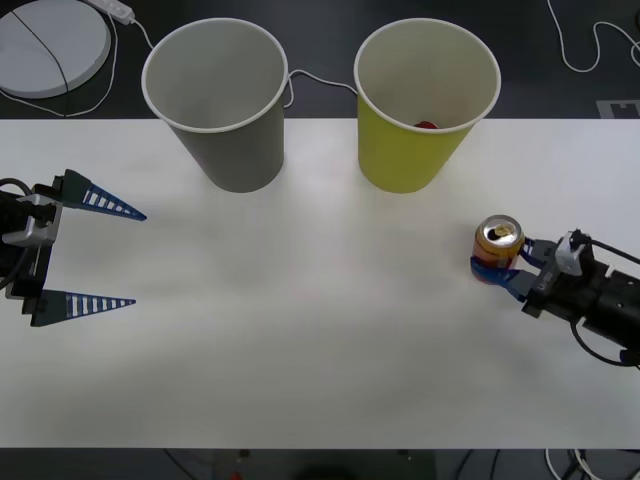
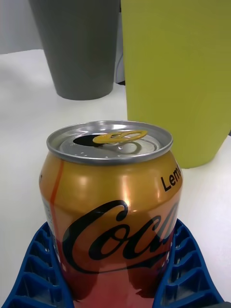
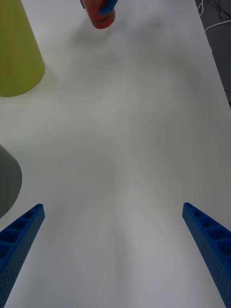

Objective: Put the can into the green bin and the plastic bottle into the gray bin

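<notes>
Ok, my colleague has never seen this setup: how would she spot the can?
On the white table, look on the robot's right, in front of the green bin. The can stands upright between the blue fingers of the right gripper. It is far smaller than both cups, orange-red with a gold pull-tab.

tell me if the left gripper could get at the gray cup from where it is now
Probably yes. The left gripper is open over bare table, and the gray cup stands upright just ahead of it with nothing between them. The right gripper is busy holding the can.
</notes>
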Controlling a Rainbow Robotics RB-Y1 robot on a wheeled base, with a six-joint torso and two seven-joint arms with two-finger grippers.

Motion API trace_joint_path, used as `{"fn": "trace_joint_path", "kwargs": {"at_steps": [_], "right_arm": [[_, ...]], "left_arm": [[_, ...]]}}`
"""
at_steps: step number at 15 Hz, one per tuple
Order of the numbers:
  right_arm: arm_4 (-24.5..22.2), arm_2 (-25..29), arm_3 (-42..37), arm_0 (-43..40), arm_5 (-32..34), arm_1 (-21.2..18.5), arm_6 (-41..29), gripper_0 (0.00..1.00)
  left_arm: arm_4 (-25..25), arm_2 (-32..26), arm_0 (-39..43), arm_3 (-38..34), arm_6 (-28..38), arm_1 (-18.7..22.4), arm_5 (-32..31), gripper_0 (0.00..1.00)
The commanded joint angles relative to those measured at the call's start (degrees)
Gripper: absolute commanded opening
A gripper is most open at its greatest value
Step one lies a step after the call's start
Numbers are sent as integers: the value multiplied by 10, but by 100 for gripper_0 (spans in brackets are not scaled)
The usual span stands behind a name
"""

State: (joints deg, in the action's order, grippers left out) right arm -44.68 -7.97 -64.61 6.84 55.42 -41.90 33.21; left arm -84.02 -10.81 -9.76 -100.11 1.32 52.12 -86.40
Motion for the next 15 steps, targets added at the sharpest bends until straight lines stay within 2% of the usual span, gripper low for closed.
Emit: {"fn": "trace_joint_path", "kwargs": {"at_steps": [1, 5, 7, 11, 15], "right_arm": [[-105, 54, -79, -30, 26, -17, -106, 0], [-260, 144, -215, -70, 56, -24, -280, 0], [-333, 190, -286, -83, 98, -23, -381, 0], [-422, 263, -390, -83, 197, -24, -540, 0], [-492, 289, -514, -77, 246, -49, -714, 0]], "left_arm": [[0, 0, 0, 0, 0, 0, 0, 100], [0, 0, 0, 0, 0, 0, 0, 100], [0, 0, 0, 0, 0, 0, 0, 100], [0, 0, 0, 0, 0, 0, 0, 100], [0, 0, 0, 0, 0, 0, 0, 100]]}}
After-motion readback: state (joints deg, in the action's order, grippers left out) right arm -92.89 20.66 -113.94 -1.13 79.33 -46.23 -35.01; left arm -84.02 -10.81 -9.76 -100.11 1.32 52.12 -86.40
